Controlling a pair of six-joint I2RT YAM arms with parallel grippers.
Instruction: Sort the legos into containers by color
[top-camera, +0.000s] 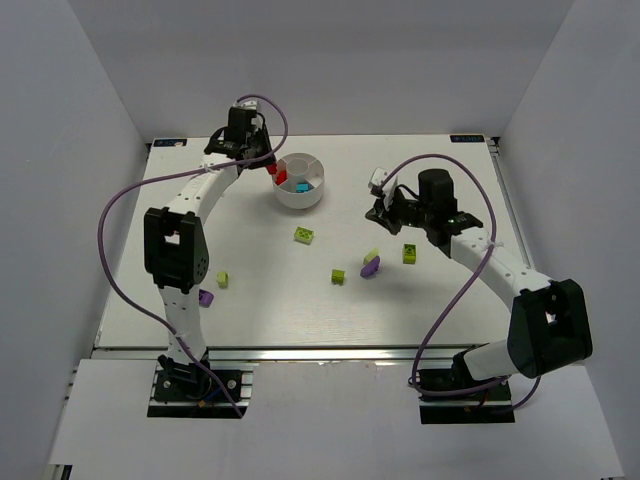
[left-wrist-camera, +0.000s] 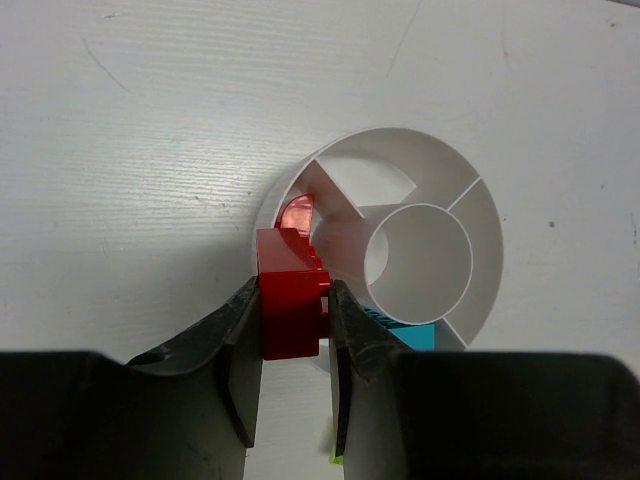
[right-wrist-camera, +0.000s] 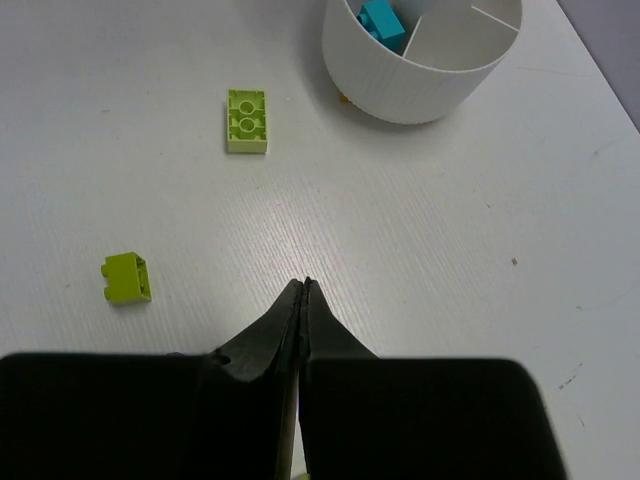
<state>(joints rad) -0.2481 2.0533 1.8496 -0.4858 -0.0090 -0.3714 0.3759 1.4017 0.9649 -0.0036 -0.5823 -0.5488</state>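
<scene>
The white round dish (top-camera: 300, 198) stands at the back middle of the table. My left gripper (top-camera: 272, 170) is shut on a red brick (left-wrist-camera: 290, 300) and holds it over the dish's left rim (left-wrist-camera: 270, 215). A red piece (left-wrist-camera: 297, 212) lies in the compartment just beyond it, and a cyan brick (left-wrist-camera: 415, 336) lies in the neighbouring one. My right gripper (top-camera: 377, 211) is shut and empty (right-wrist-camera: 305, 284) above the bare table, right of the dish (right-wrist-camera: 420, 90). Lime bricks (top-camera: 304, 236) (top-camera: 339, 275) (top-camera: 410, 254) and a purple one (top-camera: 370, 268) lie loose on the table.
Another lime brick (top-camera: 222, 279) and a purple brick (top-camera: 205, 297) lie near the left arm's base. A small lime piece (top-camera: 372, 255) touches the purple brick in the middle. White walls close in the table on three sides.
</scene>
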